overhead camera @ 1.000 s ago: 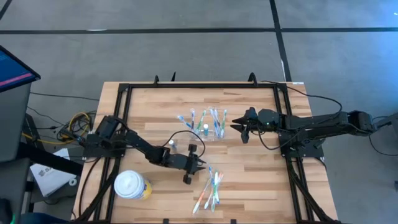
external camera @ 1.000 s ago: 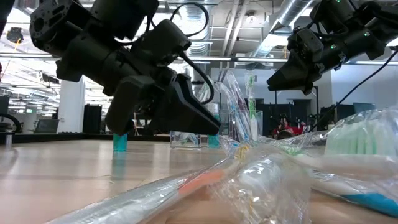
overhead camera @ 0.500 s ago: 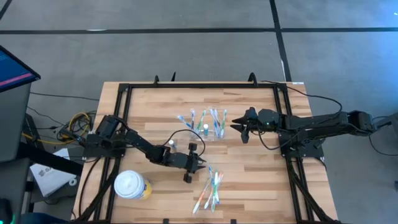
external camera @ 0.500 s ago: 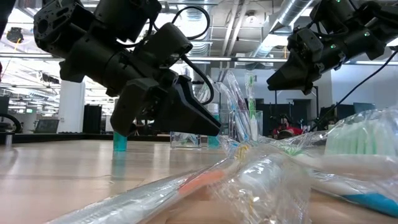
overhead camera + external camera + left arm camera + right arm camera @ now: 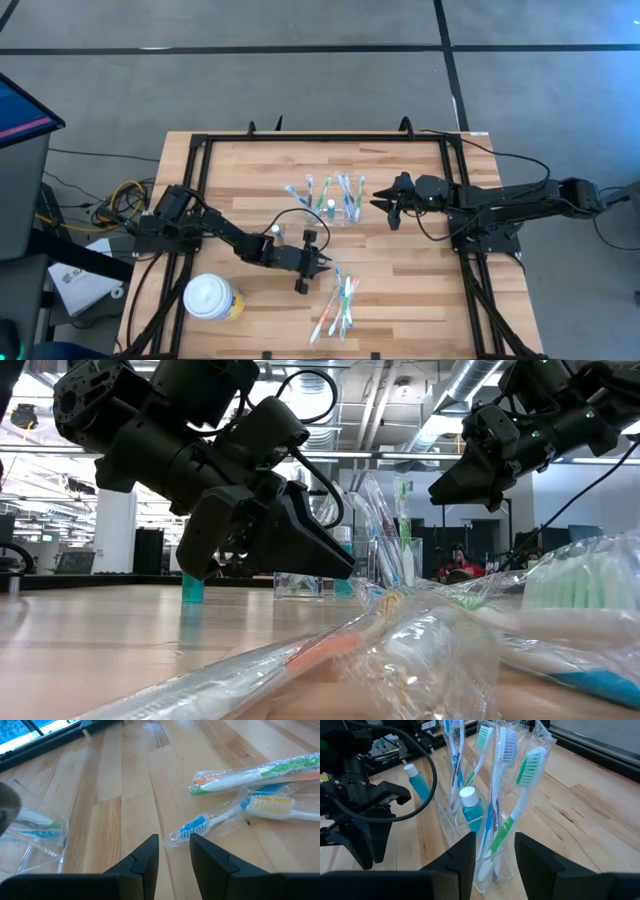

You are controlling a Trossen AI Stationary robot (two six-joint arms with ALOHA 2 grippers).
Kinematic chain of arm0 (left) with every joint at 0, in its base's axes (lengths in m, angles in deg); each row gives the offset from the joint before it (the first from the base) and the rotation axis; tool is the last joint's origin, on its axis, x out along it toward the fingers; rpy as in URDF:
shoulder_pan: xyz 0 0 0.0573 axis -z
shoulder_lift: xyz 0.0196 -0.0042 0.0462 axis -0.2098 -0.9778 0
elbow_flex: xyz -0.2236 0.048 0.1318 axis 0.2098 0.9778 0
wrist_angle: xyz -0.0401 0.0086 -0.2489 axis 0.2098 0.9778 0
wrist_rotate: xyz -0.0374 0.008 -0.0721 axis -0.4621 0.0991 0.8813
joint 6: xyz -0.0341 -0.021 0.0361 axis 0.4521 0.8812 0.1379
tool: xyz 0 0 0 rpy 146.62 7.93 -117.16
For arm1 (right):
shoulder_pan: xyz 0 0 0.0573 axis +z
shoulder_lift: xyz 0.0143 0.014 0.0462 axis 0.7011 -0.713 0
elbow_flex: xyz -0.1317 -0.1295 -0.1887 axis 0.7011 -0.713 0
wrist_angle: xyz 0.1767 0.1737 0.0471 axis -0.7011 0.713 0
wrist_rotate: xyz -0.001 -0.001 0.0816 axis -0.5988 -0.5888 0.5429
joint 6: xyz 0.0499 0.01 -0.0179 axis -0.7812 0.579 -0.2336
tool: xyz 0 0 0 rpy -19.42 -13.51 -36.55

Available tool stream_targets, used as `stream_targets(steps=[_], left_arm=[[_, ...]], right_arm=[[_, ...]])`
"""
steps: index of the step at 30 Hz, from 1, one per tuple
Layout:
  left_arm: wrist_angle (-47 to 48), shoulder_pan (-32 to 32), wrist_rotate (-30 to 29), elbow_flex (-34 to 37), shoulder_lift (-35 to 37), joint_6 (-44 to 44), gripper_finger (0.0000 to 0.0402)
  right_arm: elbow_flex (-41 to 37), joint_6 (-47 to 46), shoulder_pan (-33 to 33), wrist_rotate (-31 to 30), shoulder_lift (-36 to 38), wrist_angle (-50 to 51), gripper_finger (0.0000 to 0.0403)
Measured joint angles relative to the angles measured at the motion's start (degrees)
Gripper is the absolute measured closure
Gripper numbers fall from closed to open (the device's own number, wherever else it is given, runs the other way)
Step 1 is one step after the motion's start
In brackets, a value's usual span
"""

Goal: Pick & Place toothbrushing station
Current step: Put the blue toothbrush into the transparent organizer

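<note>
Stillness since half a second ago: I find both arms and every object where they were, while a second back the left arm sat in almost the same place in the low view.

My left gripper (image 5: 318, 268) hangs low over the near middle of the table (image 5: 400, 290), fingers pointing at the loose pile of wrapped toothbrushes (image 5: 338, 305). Its wrist view shows the jaws parted by a narrow gap with nothing between them, and just past the fingertips lies a blue-bristled wrapped toothbrush (image 5: 200, 826).

My right gripper (image 5: 384, 203) hovers just beside the toothbrushing station (image 5: 330, 200), on its right, not touching it. Those jaws stand partly open and empty too, aimed at the holder.

The toothbrushing station stands upright near the table's centre, toward the far side. It is a clear holder carrying several wrapped toothbrushes upright and a small blue bottle with a white cap (image 5: 470, 807). A second blue bottle (image 5: 419, 782) stands on the table to the left of it, near the left arm.

A white-lidded yellow cup (image 5: 210, 297) sits at the near left corner, well apart from the rest.

The table is light butcher-block wood inside a black frame, on a grey floor. The low view looks into a large open room with exposed ceiling ducts (image 5: 400, 390).
</note>
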Motion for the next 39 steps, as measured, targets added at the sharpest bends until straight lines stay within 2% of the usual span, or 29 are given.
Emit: stream_targets(steps=[9, 15, 26, 30, 35, 39], left_arm=[[0.02, -0.23, 0.21, -0.74, -0.15, -0.07, 0.0298], [0.43, -0.42, 1.38, -2.43, -3.54, -1.09, 0.0298], [0.36, -0.42, -0.31, -2.69, -4.74, -4.16, 0.0300], [0.37, -0.42, -0.63, -2.69, -4.74, -4.11, 0.0324], [0.39, -0.36, -4.90, -2.69, -4.74, -3.94, 0.0392], [0.39, -0.23, -5.03, -2.69, -4.74, -3.93, 0.0399]], right_arm=[[0.00, -0.01, 0.00, -0.02, 0.00, 0.00, 0.0276], [0.00, 0.00, 0.00, 0.00, 0.00, -0.16, 0.0276], [0.01, 0.00, 0.00, 0.00, 0.00, -0.15, 0.0276], [0.00, 0.00, 0.00, 0.00, 0.00, -0.14, 0.0276], [0.00, 0.00, 0.00, 0.00, 0.01, -0.14, 0.0276], [0.01, 0.00, 0.00, 0.00, 0.01, -0.14, 0.0276]])
